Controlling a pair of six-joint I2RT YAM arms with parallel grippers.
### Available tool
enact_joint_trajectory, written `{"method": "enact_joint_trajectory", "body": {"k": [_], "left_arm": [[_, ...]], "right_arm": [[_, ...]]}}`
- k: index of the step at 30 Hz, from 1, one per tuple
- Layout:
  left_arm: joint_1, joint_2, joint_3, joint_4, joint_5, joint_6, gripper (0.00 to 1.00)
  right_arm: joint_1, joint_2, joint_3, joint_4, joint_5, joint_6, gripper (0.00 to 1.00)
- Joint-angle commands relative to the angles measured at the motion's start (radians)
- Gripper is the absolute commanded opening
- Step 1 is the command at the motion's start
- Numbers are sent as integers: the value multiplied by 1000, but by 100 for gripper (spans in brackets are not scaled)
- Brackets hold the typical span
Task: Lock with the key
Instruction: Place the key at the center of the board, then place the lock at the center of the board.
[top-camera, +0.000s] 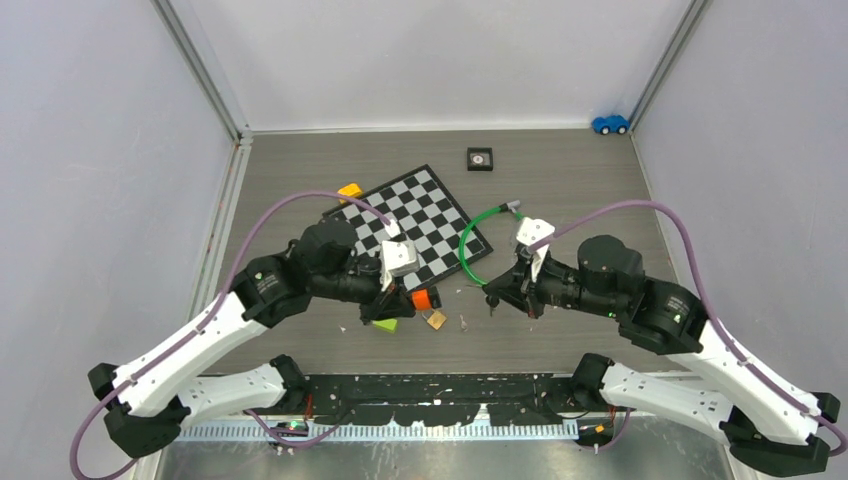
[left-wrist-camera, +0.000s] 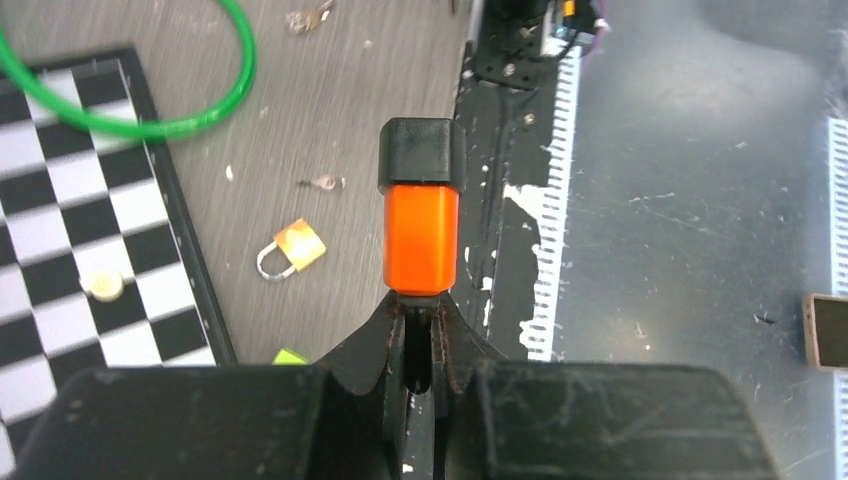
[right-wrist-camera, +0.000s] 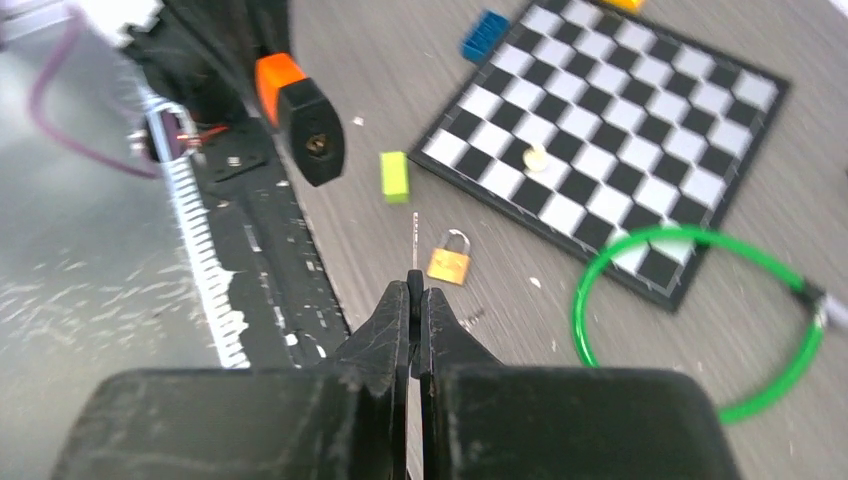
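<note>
Held the lock, one only, raised by the near edge, left of its middle: orange body, black cap, round keyhole in the cap's face. Pinched its orange end in the narrow left gripper. Gripped one key in the right gripper, fingers closed on it, thin silver blade poking out, near the near edge's middle. Counted one chessboard midway between near and far edges, one green hoop, one brass padlock, one lime block, one blue block, one coin on the board.
</note>
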Motion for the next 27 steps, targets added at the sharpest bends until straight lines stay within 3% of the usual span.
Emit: {"method": "enact_joint_trajectory", "body": {"k": [1,5,8,18,27], "left_arm": [[1,17,-69,159,-136,-159,0],[1,57,-152,279,-300,-316,0],[0,93,-211,380,-332,-345,0],[0,302,-312,651,-295,-364,0],[1,587,-277,817,-193,-387,0]], "right_arm": [[-2,-46,-108,80,293,159,0],[-2,-95,-237,163,381,270,1],[-2,-112,-348,243,457,398,0],[-2,-170,-714,528,559,622,1],[-2,-114,-813,662,627,663,5]]}}
